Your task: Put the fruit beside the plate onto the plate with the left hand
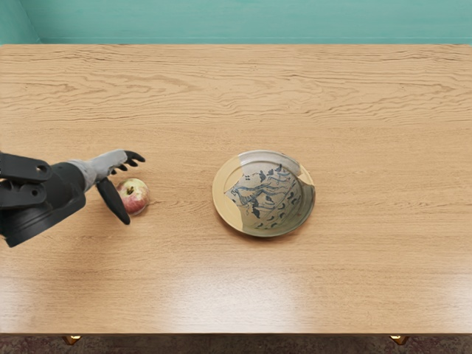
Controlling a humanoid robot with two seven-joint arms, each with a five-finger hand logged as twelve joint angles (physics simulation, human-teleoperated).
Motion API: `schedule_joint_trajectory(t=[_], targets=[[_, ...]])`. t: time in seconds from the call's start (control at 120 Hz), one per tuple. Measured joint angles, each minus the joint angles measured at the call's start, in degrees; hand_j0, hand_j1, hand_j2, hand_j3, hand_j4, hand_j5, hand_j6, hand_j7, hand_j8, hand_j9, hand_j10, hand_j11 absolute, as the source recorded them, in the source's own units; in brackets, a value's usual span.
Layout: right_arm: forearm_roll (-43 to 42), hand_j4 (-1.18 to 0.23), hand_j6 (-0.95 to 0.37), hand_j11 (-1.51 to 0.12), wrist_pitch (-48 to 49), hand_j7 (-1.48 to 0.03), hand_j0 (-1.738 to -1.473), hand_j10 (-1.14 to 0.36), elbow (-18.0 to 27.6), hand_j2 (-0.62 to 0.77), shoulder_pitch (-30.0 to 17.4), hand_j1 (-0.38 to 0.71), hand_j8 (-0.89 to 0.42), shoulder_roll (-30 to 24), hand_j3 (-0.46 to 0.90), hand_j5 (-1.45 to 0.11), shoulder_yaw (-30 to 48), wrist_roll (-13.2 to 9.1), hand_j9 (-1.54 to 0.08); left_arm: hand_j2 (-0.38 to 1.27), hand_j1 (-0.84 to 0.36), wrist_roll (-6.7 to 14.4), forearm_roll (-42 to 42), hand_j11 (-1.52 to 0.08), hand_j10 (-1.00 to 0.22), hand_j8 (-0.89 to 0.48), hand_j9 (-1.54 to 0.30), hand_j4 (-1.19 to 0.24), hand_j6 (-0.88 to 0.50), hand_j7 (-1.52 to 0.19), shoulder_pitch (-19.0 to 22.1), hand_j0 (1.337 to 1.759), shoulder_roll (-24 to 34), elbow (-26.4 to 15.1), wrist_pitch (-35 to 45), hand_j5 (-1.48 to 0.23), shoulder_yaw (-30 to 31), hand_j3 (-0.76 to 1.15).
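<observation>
A red-and-yellow apple (135,195) rests on the wooden table (236,280), left of a round plate (264,192) with a tan rim and a blue pattern. My left hand (122,181) comes in from the left edge and sits right at the apple. Its thumb (113,201) lies along the apple's near-left side and the fingers (131,158) reach just behind it. The hand is spread and does not close on the fruit. Nothing lies on the plate.
The table's far edge meets a teal wall (236,18) at the top. Its front edge runs along the bottom of the view.
</observation>
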Motion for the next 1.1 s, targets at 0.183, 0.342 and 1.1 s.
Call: schedule_joint_trajectory(t=[0.183, 0.342, 1.1], targets=[[0.0, 0.0, 0.0, 0.0, 0.0, 0.0, -1.658, 0.0, 0.0, 0.0, 0.01, -0.35, 0.0, 0.0, 0.0, 0.0, 0.0, 0.0, 0.0, 0.04, 0.09, 0.01, -0.02, -0.29, -0.22, -0.22, -0.29, -0.22, -0.22, -0.29, 0.44, 1.658, -1.12, 0.12, 0.93, -0.29, 0.12, 0.0], [0.0, 0.0, 0.0, 0.0, 0.0, 0.0, -1.658, 0.0, 0.0, 0.0, 0.0, -0.35, 0.0, 0.0, 0.0, 0.0, 0.0, 0.0, 0.0, 0.05, 0.04, 0.01, -0.06, -0.34, -0.26, -0.26, -0.34, -0.26, -0.26, -0.34, 0.86, 1.658, -1.16, 0.22, 1.25, -0.34, 0.14, 0.0], [0.0, 0.0, 0.0, 0.0, 0.0, 0.0, -1.658, 0.0, 0.0, 0.0, 0.0, -0.35, 0.0, 0.0, 0.0, 0.0, 0.0, 0.0, 0.0, 0.03, -0.13, 0.27, 0.03, -0.59, -0.44, -0.44, -0.59, -0.44, -0.42, -0.59, 1.67, 1.656, -1.15, 0.25, 1.29, -0.58, 0.18, 0.0]])
